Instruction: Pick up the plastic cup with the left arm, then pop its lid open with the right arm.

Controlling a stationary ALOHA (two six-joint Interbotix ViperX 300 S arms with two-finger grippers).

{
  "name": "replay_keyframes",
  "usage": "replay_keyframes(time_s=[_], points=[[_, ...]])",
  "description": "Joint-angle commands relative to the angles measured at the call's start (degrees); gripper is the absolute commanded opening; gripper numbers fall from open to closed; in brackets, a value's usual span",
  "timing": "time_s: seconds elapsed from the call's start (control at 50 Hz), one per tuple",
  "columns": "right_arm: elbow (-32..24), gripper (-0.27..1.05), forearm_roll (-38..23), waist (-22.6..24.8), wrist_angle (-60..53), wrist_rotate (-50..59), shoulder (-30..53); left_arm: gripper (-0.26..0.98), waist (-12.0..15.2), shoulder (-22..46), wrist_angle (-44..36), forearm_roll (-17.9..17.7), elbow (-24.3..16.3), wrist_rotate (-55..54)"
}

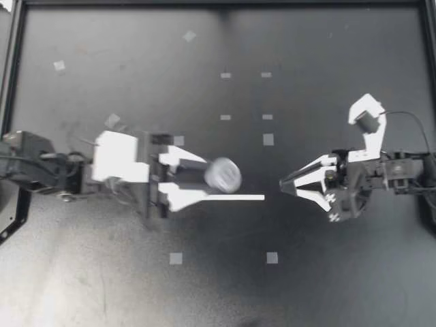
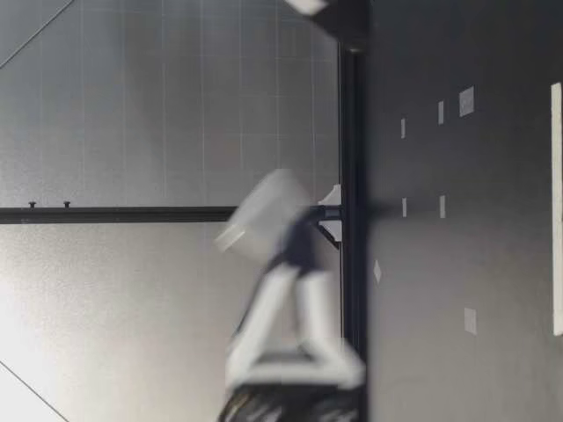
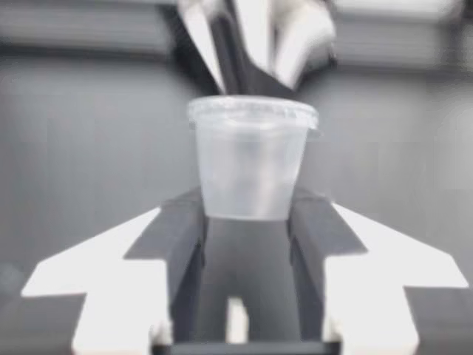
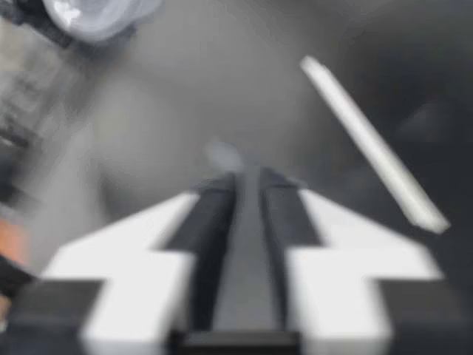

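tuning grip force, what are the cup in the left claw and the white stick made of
The small translucent lidded cup in my left claw looks like thin frosted plastic: the dark behind shows dimly through its wall. The thin straight white stick on the table is opaque and matte, plastic or paper; I cannot tell.

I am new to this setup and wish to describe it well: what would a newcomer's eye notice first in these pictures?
First comes the small clear cup with its lid, clamped between the fingers of the left gripper near the table's middle; the low view shows it held above the surface. Next are the white stick lying on the dark table between the two grippers, and the right gripper, slightly open and empty, pointing toward the cup.
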Motion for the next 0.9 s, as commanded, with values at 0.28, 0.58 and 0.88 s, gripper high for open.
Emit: replay_keyframes(time_s=[0.28,0.58,0.88], points=[[-10.9,0.79,-1.8,-0.4,-30.7,18.8,18.3,0.08,0.1,4.7,-14.2,-2.1,-1.2,-2.1],[-11.5,0.79,-2.2,-1.2,-32.8,17.6,17.8,0.08,0.0,3.5,-11.9,-1.3,-1.0,-1.6],[-13.4,0.79,-5.9,-3.3,-30.1,15.8,16.3,0.08,-0.1,3.5,-10.5,-0.4,-1.8,-1.6]])
